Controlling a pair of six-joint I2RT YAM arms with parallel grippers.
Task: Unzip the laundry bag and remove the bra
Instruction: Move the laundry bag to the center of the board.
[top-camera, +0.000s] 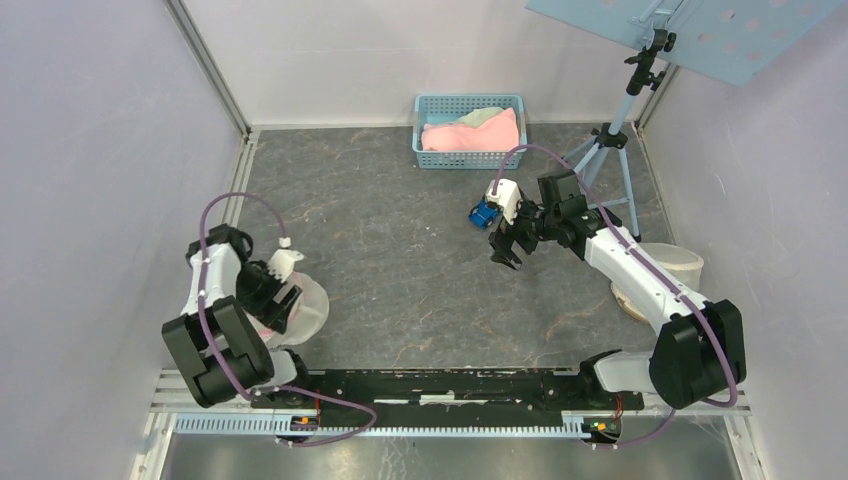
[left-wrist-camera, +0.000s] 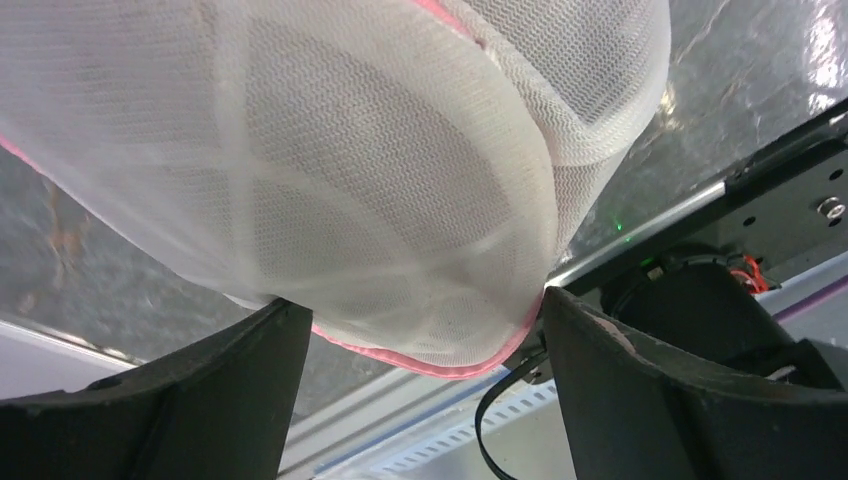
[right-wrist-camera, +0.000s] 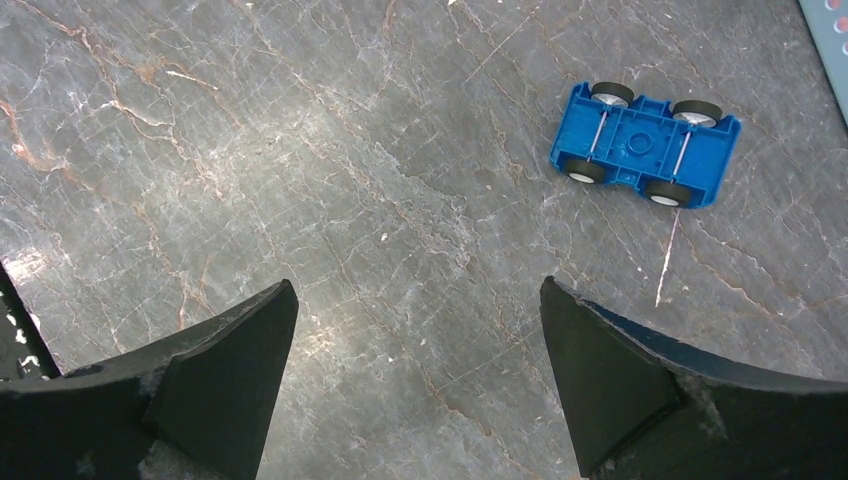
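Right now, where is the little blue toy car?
The toy car lies right of centre in the top view, between the blue basket and the right gripper.

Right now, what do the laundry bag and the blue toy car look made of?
Laundry bag: white fabric mesh, matte and semi-sheer, with pink edging; the fine zigzag knit shows. Blue toy car: probably moulded plastic, smooth and slightly glossy, with crisp ribs on its underside; the axles look metal.

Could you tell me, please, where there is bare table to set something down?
Bare: the middle, between the mesh laundry bag, the blue toy car and the near rail; the far left, beside the blue basket. Crowded: the right, with the right gripper, tripod and white tub.
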